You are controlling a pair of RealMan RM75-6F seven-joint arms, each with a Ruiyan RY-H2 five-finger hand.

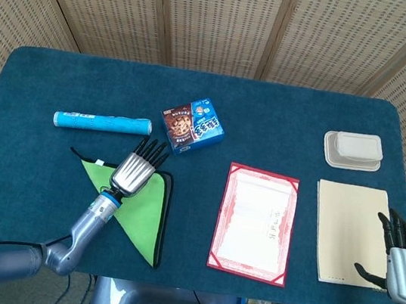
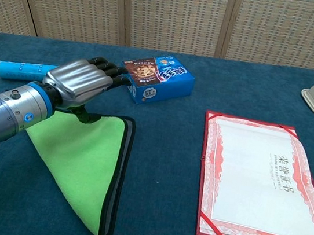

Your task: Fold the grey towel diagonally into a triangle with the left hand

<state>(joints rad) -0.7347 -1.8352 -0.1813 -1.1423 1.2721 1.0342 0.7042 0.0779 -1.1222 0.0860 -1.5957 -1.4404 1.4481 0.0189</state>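
The towel (image 1: 142, 210) lies flat on the blue table as a triangle, green side up with a grey, dark-edged strip along its right side; the chest view shows the towel (image 2: 80, 165) too. My left hand (image 1: 136, 172) hovers over its upper right corner with fingers stretched forward and apart, holding nothing. In the chest view the left hand (image 2: 80, 83) has its thumb close above the cloth; contact is unclear. My right hand (image 1: 401, 258) hovers open at the table's near right edge.
A cookie box (image 1: 192, 125) sits just beyond the left hand's fingertips. A blue tube (image 1: 102, 122) lies to the far left. A red certificate folder (image 1: 254, 222) is at centre, a beige sheet (image 1: 348, 231) and a white container (image 1: 352, 150) to the right.
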